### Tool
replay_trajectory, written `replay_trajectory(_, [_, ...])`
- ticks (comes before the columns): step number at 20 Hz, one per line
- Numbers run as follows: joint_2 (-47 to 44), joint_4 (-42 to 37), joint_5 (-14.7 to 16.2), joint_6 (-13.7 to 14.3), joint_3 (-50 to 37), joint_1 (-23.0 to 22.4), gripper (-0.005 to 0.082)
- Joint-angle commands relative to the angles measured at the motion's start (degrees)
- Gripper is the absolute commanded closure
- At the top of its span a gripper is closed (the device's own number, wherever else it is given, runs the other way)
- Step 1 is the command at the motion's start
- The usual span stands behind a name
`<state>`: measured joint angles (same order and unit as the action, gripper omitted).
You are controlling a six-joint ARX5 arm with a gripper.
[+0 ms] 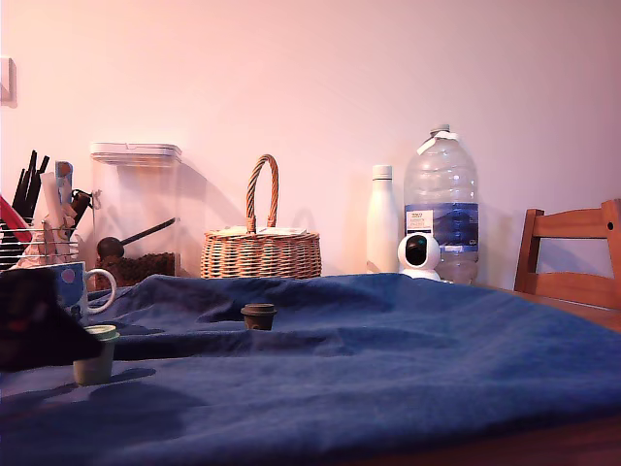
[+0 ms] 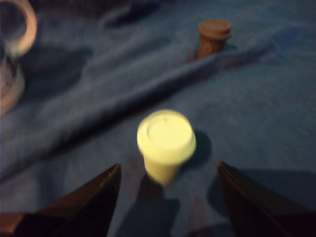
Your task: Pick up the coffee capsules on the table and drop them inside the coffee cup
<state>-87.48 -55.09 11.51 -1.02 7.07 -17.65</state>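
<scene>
We are lining up on the pale green tapered capsule (image 2: 165, 143), upright on the blue cloth-covered bench (image 2: 256, 108). Our gripper (image 2: 168, 197) hangs just short of it, fingers (image 2: 94, 202) wide apart and empty. Next we advance, then close; the dark brown capsule (image 2: 213, 35) and blue-and-white ceramic mug (image 2: 15, 59) wait beyond.

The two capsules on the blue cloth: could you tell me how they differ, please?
The green capsule is pale; the brown capsule is dark. The green one stands in front of the open gripper, the brown one farther off, beyond a fold in the cloth. Both stand wide rim up, untouched.
</scene>
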Motion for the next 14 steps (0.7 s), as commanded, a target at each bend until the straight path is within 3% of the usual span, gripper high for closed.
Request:
replay_trajectory(1, [-2.7,-1.7,0.0,0.5,1.0,-0.4,0.0203])
replay_trajectory(5, [-9.4,-3.4,0.0,0.5,4.3,-0.4,0.0203])
replay_trajectory(6, [-10.5,-3.4,0.0,2.1,5.0,-0.4,0.0203])
replay_trajectory(10, [-12.0,-3.3,0.0,2.6,6.1,-0.4,0.0204])
replay_trajectory(14, [-11.9,-3.5,0.0,2.6,6.3,-0.4,0.0346])
